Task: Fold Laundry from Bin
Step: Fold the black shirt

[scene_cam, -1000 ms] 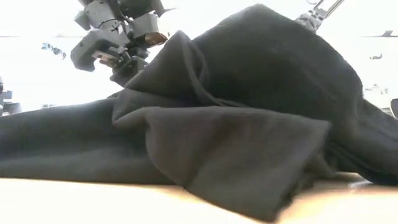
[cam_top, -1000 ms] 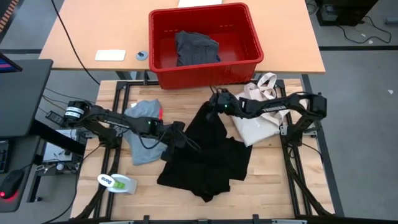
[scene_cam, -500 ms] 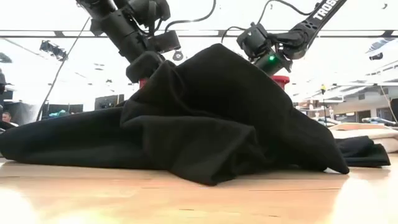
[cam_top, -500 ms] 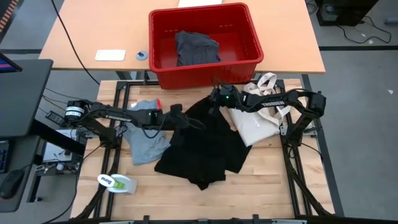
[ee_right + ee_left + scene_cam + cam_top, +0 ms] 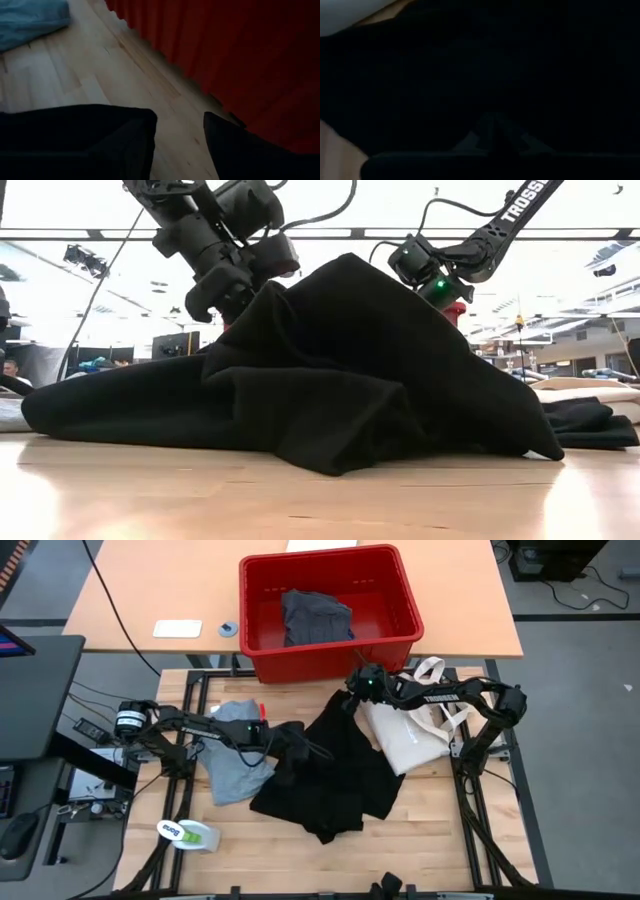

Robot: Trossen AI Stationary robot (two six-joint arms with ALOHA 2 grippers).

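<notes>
Parting now, right end effector (image 5: 352,700) fingers stand open where half second ago they pinched black garment (image 5: 335,775) top corner beside red bin (image 5: 330,602); cloth released. Left end effector (image 5: 297,743) stays clamped on garment's left edge. Garment heaped mid-desk (image 5: 440,830), grey T-shirt (image 5: 235,755) beside it.

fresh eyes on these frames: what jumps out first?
The black garment heaped mid-table, with the left gripper shut on its left edge and the right gripper open at its far tip. Behind it, the red bin holds a grey garment; a cream tote bag lies right of the heap.
</notes>
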